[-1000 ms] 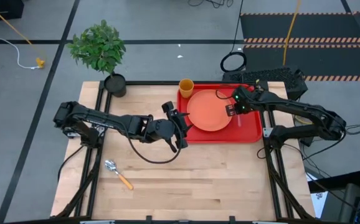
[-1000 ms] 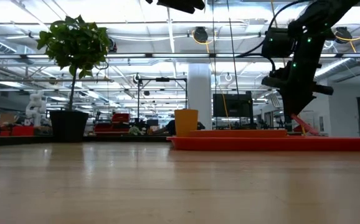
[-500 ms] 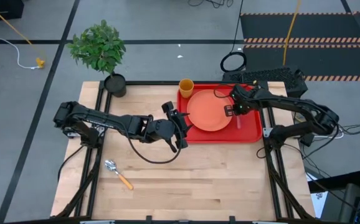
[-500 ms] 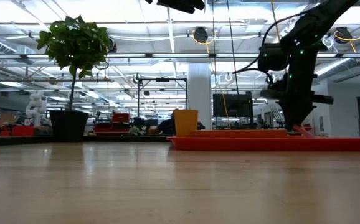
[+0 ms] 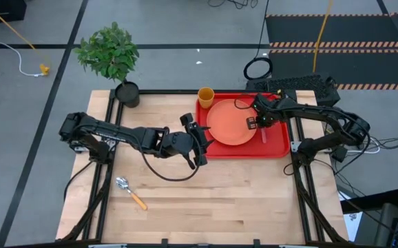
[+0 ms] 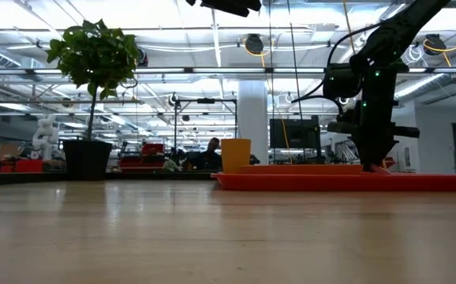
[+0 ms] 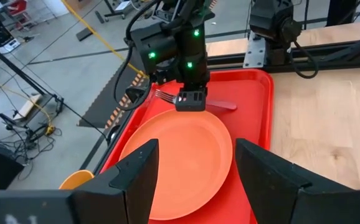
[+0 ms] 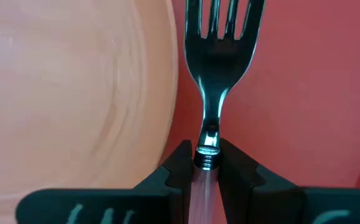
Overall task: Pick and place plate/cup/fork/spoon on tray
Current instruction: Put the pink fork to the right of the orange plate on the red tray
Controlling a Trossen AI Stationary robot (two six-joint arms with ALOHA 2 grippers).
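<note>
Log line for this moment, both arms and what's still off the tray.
right gripper: shut on fork, low over tray beside plate | left gripper: open, at tray edge | cup: on tray | spoon: on table

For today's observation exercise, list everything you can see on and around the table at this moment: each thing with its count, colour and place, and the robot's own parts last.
tray: 1, bright red, far right part of the table.
plate: 1, salmon-orange, lying on the tray.
cup: 1, amber-orange, upright at the tray's far left corner.
fork: 1, silver tines and pinkish-red handle, low over the tray beside the plate, held by the right gripper.
spoon: 1, silver bowl and orange handle, on the bare wood near the left front.
potted plant: 1, green in a black pot, far left corner of the table.
table: 1, light wood.
left gripper: 1, dark, open, at the tray's left edge, holding nothing.
right gripper: 1, dark, shut on the fork's handle over the tray.
</note>
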